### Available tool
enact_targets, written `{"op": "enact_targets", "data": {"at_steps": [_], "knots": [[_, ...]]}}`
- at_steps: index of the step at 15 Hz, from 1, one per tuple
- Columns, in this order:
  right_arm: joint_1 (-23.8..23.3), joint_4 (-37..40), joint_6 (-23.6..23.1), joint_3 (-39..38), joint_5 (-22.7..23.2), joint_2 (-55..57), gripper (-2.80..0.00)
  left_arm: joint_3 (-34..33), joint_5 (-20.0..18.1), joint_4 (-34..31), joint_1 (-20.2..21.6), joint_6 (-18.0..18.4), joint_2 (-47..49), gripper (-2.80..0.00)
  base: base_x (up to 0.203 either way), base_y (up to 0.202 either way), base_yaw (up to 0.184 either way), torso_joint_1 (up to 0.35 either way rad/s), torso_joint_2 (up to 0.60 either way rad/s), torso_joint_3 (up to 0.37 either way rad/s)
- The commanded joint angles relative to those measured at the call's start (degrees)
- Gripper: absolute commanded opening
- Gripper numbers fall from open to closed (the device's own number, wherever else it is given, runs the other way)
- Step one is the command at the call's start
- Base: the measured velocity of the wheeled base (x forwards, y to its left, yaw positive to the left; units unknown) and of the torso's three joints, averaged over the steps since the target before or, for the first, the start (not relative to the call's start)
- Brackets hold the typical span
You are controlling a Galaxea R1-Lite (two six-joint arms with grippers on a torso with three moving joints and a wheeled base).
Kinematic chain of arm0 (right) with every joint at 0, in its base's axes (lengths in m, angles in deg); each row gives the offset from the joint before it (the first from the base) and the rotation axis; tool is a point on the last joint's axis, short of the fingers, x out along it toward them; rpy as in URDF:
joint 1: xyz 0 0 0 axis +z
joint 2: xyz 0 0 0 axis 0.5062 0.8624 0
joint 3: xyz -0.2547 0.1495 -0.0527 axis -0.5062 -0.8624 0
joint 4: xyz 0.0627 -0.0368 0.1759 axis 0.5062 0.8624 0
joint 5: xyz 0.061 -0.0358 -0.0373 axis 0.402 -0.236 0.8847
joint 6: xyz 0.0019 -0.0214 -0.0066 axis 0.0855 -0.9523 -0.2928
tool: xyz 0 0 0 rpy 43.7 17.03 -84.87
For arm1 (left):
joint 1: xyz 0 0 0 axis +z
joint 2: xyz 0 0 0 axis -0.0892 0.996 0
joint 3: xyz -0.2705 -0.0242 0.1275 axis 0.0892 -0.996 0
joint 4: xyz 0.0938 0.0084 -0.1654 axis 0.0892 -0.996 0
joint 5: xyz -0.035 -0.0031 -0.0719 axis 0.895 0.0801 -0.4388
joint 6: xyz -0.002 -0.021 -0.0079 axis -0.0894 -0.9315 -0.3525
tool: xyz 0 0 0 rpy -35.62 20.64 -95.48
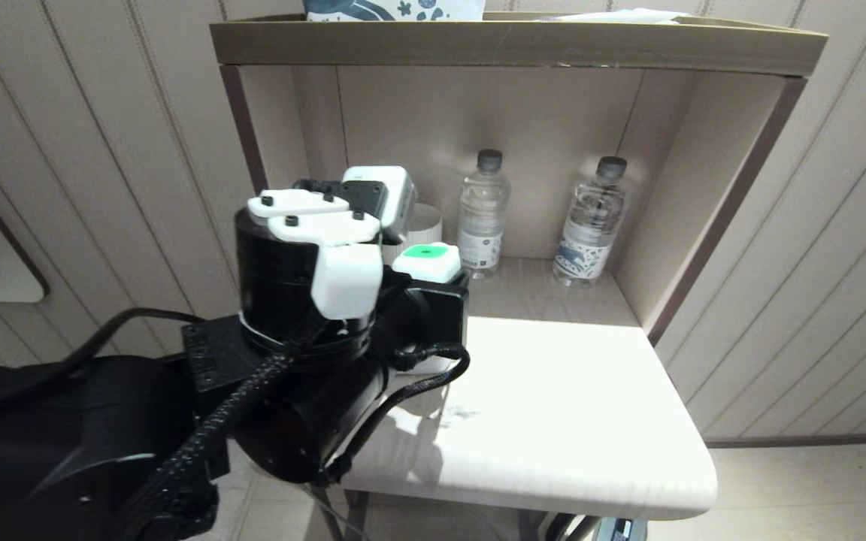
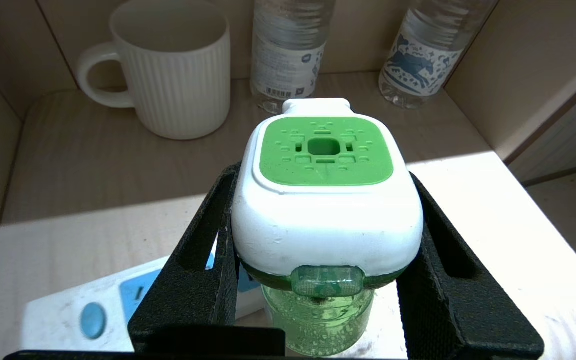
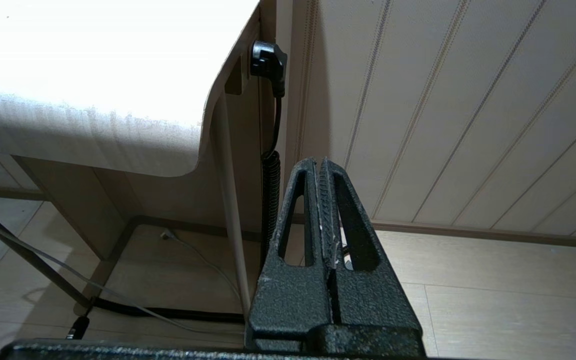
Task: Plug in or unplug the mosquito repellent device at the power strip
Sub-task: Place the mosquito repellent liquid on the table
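Left gripper (image 2: 325, 280) was clamped on the mosquito repellent device (image 2: 325, 200), held above the table (image 1: 553, 391), near the power strip (image 2: 93, 315). Risk: prongs hidden, misaligned insertion could shove strip toward mug (image 2: 178, 75). Right gripper (image 3: 323, 220) was shut, empty.

A white ribbed mug (image 2: 175, 75) with a handle stands at the back of the shelf (image 1: 538, 289), and two clear water bottles (image 1: 483, 214) (image 1: 591, 223) stand upright at about three o'clock from it, apart from each other. Beneath the tabletop (image 3: 93, 75), a black plug (image 3: 268, 62) sits in what looks like a wall socket, its coiled cable (image 3: 269, 200) hanging toward the floor (image 3: 468, 310).
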Motion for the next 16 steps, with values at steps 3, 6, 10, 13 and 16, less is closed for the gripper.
{"op": "enact_targets", "data": {"at_steps": [3,6,10,13,16], "knots": [[0.0,0.0,0.0,0.0,0.0,0.0,-2.80,1.0,0.7,4.4,1.9,0.0,7.3,-2.80,0.000,0.000,0.000,0.000,0.00,0.000],[0.0,0.0,0.0,0.0,0.0,0.0,-2.80,0.9,3.3,7.0,4.1,-0.2,9.5,-2.80,0.000,0.000,0.000,0.000,0.00,0.000],[0.0,0.0,0.0,0.0,0.0,0.0,-2.80,-1.0,4.4,10.1,6.5,-0.3,9.7,-2.80,0.000,0.000,0.000,0.000,0.00,0.000],[0.0,0.0,0.0,0.0,0.0,0.0,-2.80,-3.0,3.0,10.1,8.1,-1.4,9.8,-2.80,0.000,0.000,0.000,0.000,0.00,0.000],[0.0,0.0,0.0,0.0,0.0,0.0,-2.80,-3.7,3.1,10.2,8.1,-1.7,9.7,-2.80,0.000,0.000,0.000,0.000,0.00,0.000]]}}
